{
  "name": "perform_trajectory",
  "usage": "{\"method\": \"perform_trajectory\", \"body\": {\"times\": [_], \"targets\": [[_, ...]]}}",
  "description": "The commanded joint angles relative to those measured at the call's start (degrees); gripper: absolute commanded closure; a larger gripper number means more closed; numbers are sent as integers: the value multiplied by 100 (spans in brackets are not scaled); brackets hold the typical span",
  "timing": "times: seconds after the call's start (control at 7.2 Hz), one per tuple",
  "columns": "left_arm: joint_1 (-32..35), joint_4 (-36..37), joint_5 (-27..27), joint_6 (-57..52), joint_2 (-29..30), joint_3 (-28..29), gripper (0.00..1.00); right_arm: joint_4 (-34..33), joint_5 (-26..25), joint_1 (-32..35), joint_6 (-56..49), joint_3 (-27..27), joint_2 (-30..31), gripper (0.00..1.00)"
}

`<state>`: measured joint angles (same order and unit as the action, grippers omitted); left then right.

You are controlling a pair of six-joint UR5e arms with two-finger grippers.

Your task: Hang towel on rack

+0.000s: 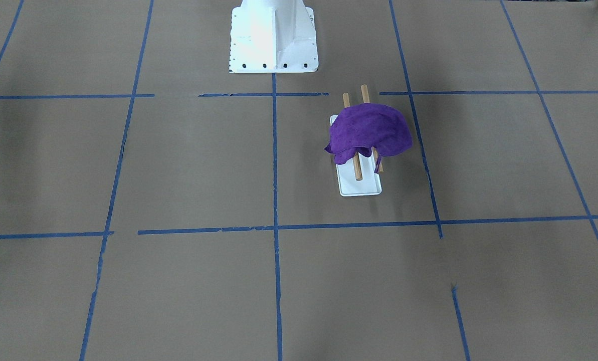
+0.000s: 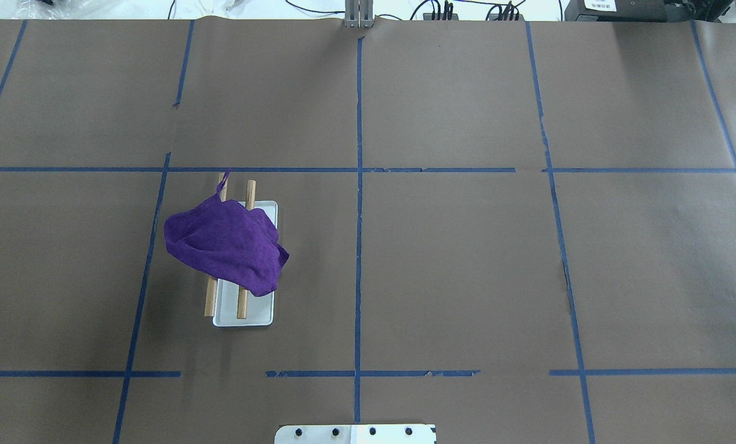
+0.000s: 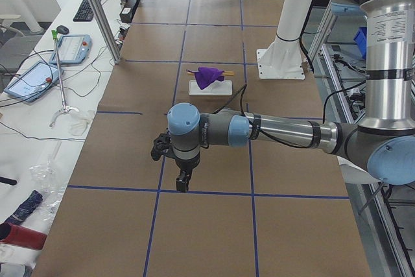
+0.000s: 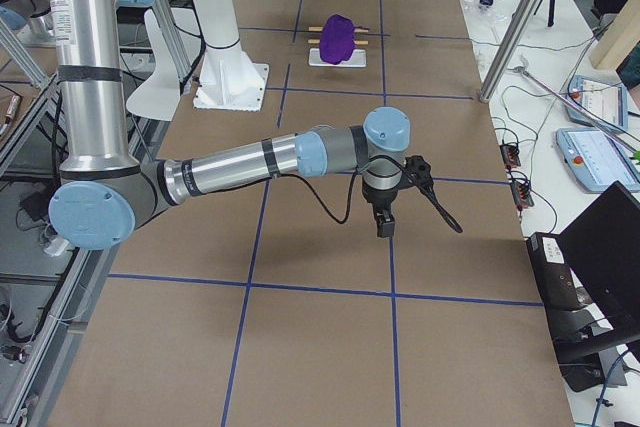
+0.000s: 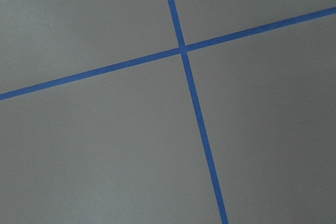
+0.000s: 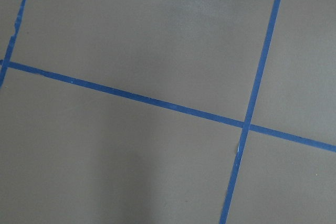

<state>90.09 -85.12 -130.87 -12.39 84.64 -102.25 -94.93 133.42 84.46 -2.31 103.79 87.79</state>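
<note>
Towel (image 1: pixel 369 133): purple, it lay bunched over both rods (image 1: pixel 357 169) of the rack (image 1: pixel 361 189). One side hung past the rack's white base, and a thin loop dangled beside a rod.
Rack: it stood on the surface (image 1: pixel 178 160) on my left half, near my pedestal (image 1: pixel 273 35). Rod ends stuck out of the towel on both sides.
Left arm (image 3: pixel 259 129): it was stretched out well above the surface, wrist turned down, well apart from the towel.
Left jaws: they pointed down near a line of tape (image 3: pixel 214 192). They showed only from the side, so I could not tell whether they were parted or closed.
Right arm (image 4: pixel 250 159): it was stretched out the same way at the other end, well apart from the rack.
Right jaws: they pointed down at the surface and showed only from the side, so I could not tell their state.
Wrist views: each showed brown surface and a crossing of blue tape.
</note>
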Motion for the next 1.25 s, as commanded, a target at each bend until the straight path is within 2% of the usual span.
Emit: {"method": "perform_trajectory", "body": {"times": [0.0,1.11], "targets": [[-1,12,9,0,44,56,0,-8,0,0,-6,-8,1,0],[-1,12,9,-9,44,56,0,0,-9,0,-6,-35,97,0]]}}
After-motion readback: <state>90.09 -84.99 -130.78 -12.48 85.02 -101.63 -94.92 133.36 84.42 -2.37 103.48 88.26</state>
